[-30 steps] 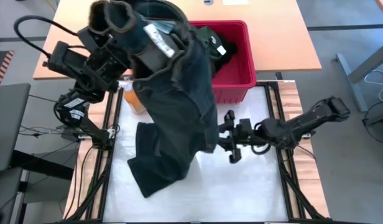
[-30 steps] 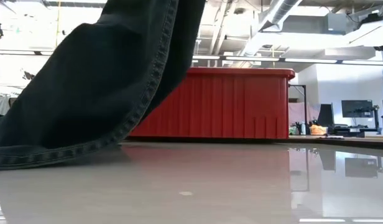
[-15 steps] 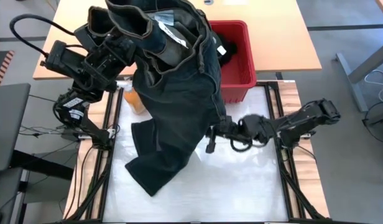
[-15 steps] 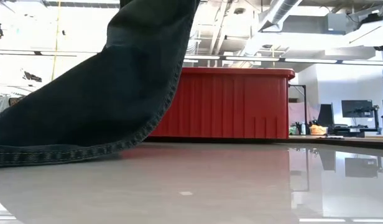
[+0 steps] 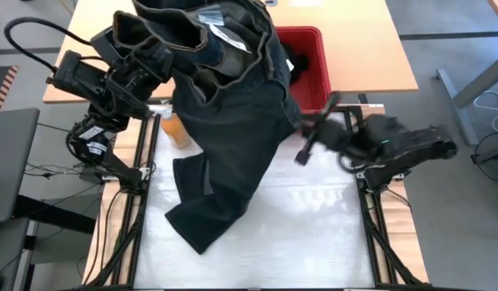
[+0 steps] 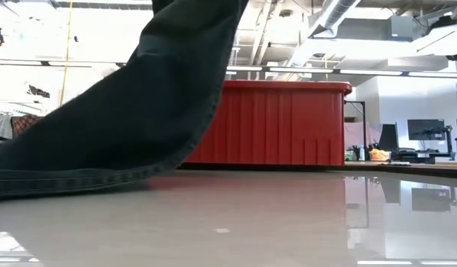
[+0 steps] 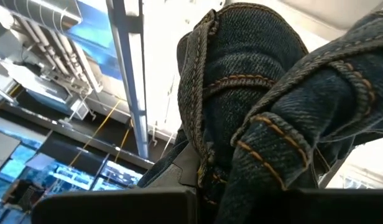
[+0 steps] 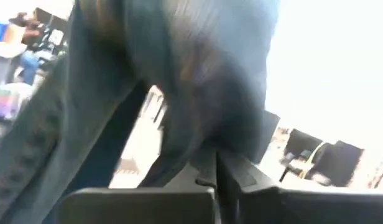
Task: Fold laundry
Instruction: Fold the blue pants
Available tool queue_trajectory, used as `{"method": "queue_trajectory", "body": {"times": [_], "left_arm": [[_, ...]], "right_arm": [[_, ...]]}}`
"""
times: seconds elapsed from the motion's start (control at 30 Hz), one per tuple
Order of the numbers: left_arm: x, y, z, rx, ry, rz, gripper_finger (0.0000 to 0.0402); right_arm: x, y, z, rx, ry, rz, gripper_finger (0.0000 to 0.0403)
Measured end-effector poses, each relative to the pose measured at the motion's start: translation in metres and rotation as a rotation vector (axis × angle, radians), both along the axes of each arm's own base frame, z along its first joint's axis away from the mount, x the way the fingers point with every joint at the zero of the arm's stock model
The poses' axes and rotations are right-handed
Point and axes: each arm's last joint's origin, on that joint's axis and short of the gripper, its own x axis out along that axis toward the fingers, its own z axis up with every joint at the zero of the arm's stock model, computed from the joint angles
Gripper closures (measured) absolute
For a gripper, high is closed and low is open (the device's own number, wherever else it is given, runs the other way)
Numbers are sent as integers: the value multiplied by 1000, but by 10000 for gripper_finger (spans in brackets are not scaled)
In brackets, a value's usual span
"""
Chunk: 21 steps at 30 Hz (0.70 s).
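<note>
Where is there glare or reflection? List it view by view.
Low view: glossy table mirrors the red basket and ceiling lights; dark garment hangs backlit. Left wrist view: white glare behind the garment. Right wrist view: background washed out white.

High view: looked straight down over the whole counter (image 5: 314, 226) and both arms. Low view: sat at counter height, faced level toward the red basket (image 6: 280, 122) and room. Wrist views: each pressed close against hanging dark denim (image 7: 266, 106), room beyond. Denim and basket were shared by high and low views.
</note>
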Motion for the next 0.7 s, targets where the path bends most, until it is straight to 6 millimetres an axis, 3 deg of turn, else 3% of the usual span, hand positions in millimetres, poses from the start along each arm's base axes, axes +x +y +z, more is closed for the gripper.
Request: {"method": "queue_trajectory", "body": {"times": [0.13, 0.27, 0.4, 0.57, 0.7], "left_arm": [[-1, 0, 0, -5, 1, 9, 381], [0, 0, 0, 3, 10, 27, 381], [0, 0, 0, 13, 10, 32, 381], [0, 0, 0, 13, 11, 32, 381], [0, 0, 0, 20, 16, 42, 381]], "right_arm": [[-29, -10, 18, -26, -40, -149, 387], [-41, -13, 21, 65, -99, -92, 384], [-33, -6, -7, 170, 86, -18, 384], [-15, 6, -63, 374, 278, 121, 383], [6, 22, -97, 428, 176, 215, 383]]}}
